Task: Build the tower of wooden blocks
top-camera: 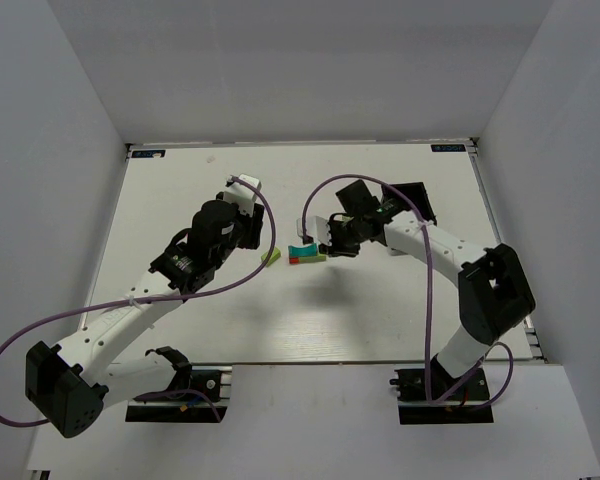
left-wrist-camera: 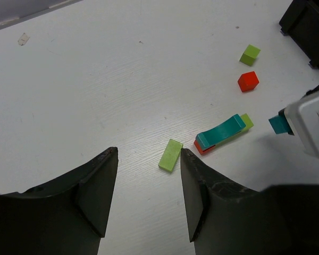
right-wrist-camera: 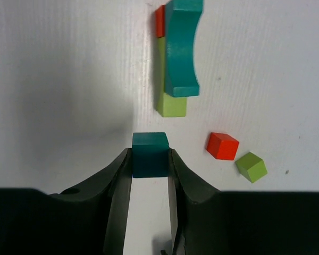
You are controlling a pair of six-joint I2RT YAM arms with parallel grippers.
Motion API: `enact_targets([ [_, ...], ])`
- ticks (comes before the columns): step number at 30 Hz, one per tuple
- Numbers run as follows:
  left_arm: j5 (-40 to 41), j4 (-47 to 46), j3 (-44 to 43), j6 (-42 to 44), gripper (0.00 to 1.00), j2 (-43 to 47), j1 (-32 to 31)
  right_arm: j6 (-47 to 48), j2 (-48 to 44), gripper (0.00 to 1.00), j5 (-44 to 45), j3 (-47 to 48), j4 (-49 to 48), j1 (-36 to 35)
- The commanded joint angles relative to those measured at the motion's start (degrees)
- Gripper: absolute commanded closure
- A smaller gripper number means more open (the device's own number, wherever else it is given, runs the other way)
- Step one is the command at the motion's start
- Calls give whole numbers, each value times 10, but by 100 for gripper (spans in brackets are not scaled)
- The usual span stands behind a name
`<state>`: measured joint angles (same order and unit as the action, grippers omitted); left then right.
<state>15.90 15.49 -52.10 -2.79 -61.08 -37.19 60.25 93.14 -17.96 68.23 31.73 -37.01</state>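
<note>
A teal cube [right-wrist-camera: 150,144] is pinched by the right gripper [right-wrist-camera: 149,155], ready for the tower [right-wrist-camera: 181,48]. The left gripper [left-wrist-camera: 148,155] is held half-open, empty.

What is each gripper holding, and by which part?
The right gripper pinches a teal cube by its two opposite sides; the left gripper holds nothing.

Three lime green blocks [left-wrist-camera: 170,155] [left-wrist-camera: 250,54] [left-wrist-camera: 248,121], two teal blocks [left-wrist-camera: 220,133] [left-wrist-camera: 279,125], two red blocks [left-wrist-camera: 248,81] [left-wrist-camera: 200,149]
</note>
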Motion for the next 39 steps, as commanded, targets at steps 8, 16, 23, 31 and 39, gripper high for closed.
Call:
enact_targets([
  [8,4,2,-2,-1,39,10,4,-47,85,98,-23,92,9,21],
  [16,4,2,-2,-1,39,10,4,-42,112,96,-30,104,5,21],
  [23,4,2,-2,-1,39,10,4,-36,125,96,-32,112,-2,23],
  [31,4,2,-2,-1,39,5,4,-36,135,95,-36,118,-5,22],
  [39,4,2,-2,-1,39,5,4,-36,143,95,-33,120,-13,20],
])
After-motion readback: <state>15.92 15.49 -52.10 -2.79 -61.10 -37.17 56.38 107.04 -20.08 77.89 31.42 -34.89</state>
